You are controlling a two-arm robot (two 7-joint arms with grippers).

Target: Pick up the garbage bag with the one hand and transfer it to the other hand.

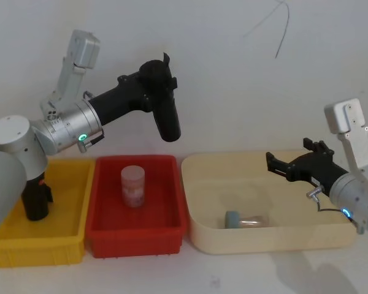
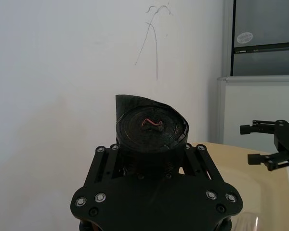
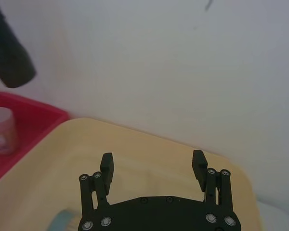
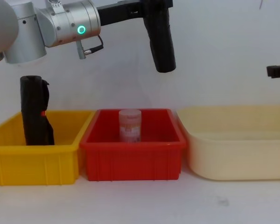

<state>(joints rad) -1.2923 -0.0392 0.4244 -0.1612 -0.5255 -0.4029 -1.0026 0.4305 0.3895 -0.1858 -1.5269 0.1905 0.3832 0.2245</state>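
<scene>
The garbage bag [image 1: 167, 116], a black roll, hangs slanted in the air above the back of the red bin [image 1: 135, 239]. My left gripper [image 1: 156, 76], on the green-lit arm, is shut on its upper end. The left wrist view looks onto the garbage bag's end [image 2: 151, 130], which has a red squiggle and sits between the fingers. The chest view has the garbage bag [image 4: 159, 42] high over the bin. My right gripper [image 1: 271, 164], on the blue-lit arm, hovers open and empty over the cream tub [image 1: 264, 236], well to the right of the bag.
A second black roll [image 1: 35, 196] stands upright in the yellow bin [image 1: 67, 236]. A pinkish jar [image 1: 133, 185] stands in the red bin. Another jar [image 1: 245, 218] lies on its side in the cream tub. A white wall is close behind the bins.
</scene>
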